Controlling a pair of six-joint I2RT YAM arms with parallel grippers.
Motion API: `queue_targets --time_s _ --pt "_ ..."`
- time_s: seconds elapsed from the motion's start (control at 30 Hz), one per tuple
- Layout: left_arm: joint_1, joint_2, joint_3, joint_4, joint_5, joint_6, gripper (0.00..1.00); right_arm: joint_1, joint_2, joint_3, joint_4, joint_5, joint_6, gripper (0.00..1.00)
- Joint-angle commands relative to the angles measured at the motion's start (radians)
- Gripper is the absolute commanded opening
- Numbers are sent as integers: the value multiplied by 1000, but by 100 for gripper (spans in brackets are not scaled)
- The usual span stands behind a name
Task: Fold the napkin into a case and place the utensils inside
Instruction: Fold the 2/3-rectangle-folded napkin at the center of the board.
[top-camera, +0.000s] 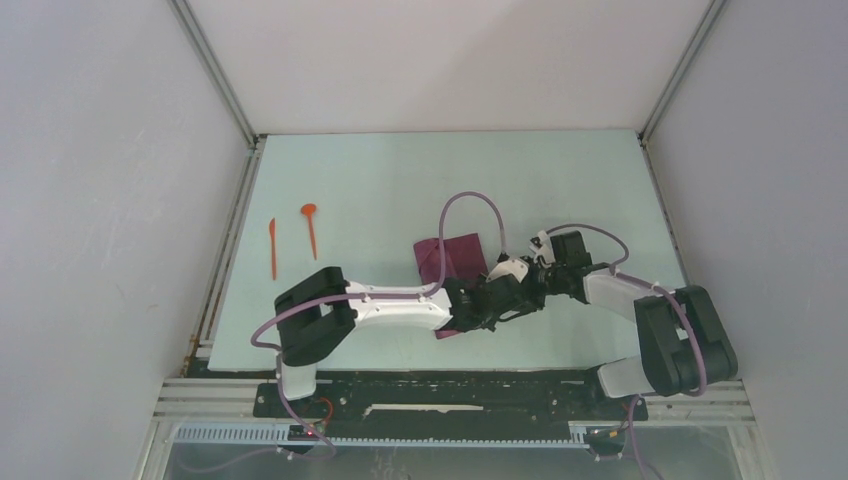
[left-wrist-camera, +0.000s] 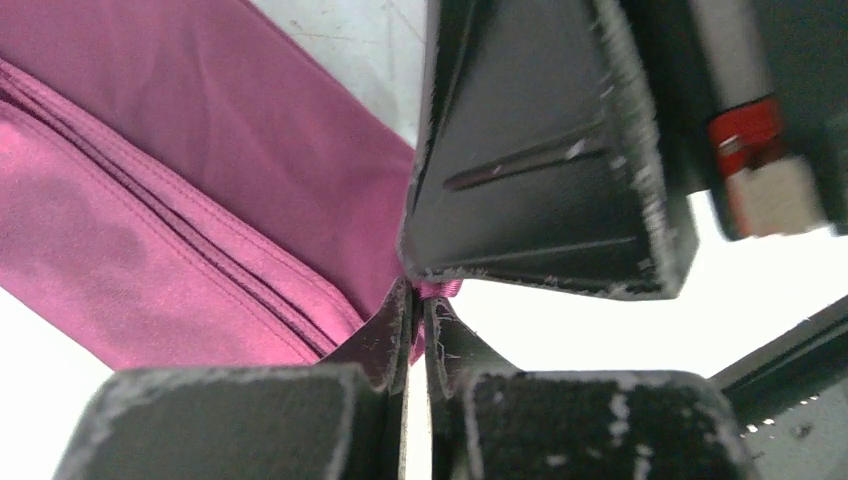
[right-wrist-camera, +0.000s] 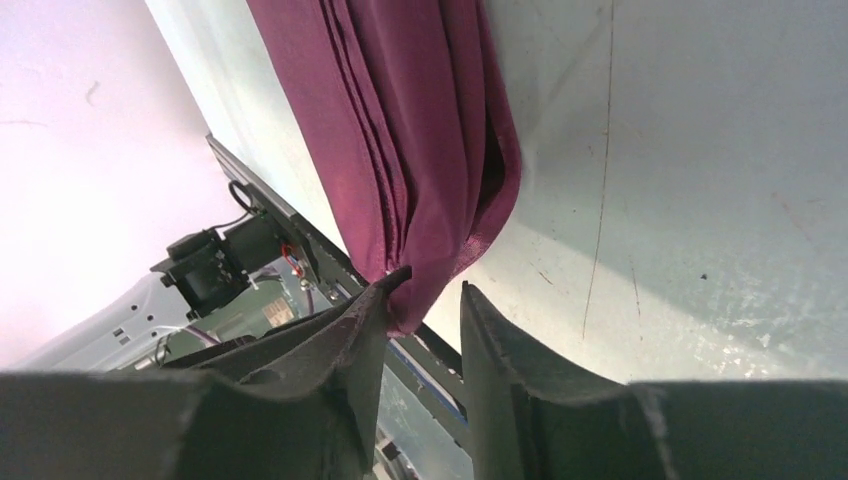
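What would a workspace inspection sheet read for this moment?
Surface: pale table, lightly scratched.
Job's things: maroon napkin folded in layers, mid-table; orange spoon and orange straight utensil lie on the left, apart from the cloth, not inside it.
Clutter: nothing seen.
Claws: left claw shut on a napkin edge; right claw open, one finger touching the napkin's corner.
Cables: lilac cable loops over the napkin.
Surroundings: white enclosure walls.
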Motion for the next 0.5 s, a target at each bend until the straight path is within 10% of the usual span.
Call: queue_targets --time_s 0.0,0.2,0.47 --pt "6 -61 -50 27 -92 -2 4 -35 -31 -2 8 -28 -4 48" --pt "6 -125 -105 68 -115 2 2 -69 52 21 155 -66 38 98" --pt "6 -166 -130 72 -131 1 1 -66 266 103 320 -123 89 99"
